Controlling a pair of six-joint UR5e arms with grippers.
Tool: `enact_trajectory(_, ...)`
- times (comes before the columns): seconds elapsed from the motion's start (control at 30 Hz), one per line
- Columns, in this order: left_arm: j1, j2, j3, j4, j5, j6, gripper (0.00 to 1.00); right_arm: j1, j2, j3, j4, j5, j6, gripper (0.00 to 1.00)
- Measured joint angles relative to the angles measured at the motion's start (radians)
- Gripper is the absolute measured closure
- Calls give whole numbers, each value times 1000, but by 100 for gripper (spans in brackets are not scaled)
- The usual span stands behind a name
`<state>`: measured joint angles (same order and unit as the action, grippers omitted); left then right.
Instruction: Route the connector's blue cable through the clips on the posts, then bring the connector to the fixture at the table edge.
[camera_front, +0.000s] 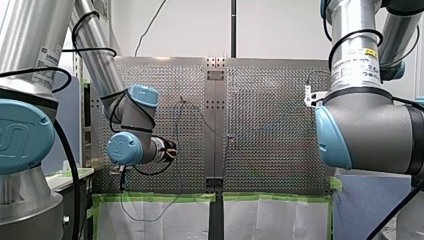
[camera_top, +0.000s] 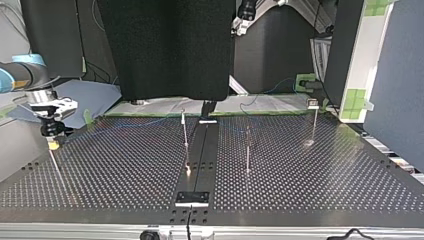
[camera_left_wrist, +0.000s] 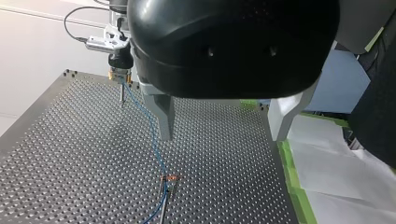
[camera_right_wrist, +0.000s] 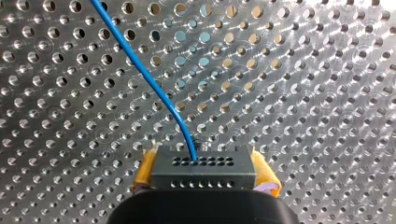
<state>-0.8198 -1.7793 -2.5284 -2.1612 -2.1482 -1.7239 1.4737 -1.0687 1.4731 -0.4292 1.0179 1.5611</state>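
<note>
Two yellow pads (camera_right_wrist: 265, 173) of the right gripper (camera_right_wrist: 204, 168) pinch the connector (camera_right_wrist: 204, 176) by its end faces, low over the plate at the top view's left corner. It looks a small, hard, featherweight block, so that side grip is the sensible hold, and squeezing harder would gain nothing. The blue cable (camera_right_wrist: 140, 70) leaving its face is thin and limp with a little spring. It runs to a clip (camera_left_wrist: 169, 178) on one post and would likely drag or pop out if tugged sideways. The left gripper (camera_left_wrist: 224, 116) hangs with metal fingers (camera_left_wrist: 163, 112) spread, holding nothing. The perforated table (camera_top: 320, 175) is hard and shiny, and its slim posts (camera_top: 247, 147) stand well apart, leaving generous room. The dark block (camera_top: 192, 198) at the top view's near edge may be the fixture; I can't be sure.
</note>
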Motion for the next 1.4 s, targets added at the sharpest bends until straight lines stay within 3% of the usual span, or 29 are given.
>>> enact_trajectory(0.03, 0, 0, 0, -1, 0, 0, 1, -1, -1, -2, 15, -16, -4, 48)
enact_trajectory(0.07, 0, 0, 0, -3, 0, 1, 1, -2, -3, -3, 25, -24, -6, 36)
enact_trajectory(0.2, 0, 1, -1, -5, 0, 1, 1, -2, -2, 0, 28, -25, -6, 21)
enact_trajectory(0.97, -1, 0, -1, -9, -3, 1, 1, -3, 1, 1, 28, -25, -6, 21)
enact_trajectory(1.33, 0, 1, 2, -6, -3, 1, 1, -3, 1, 1, 29, -25, -6, 7)
enact_trajectory(1.4, 0, 1, 4, -3, -2, 0, 1, -3, 1, 1, 28, -25, -6, 1)
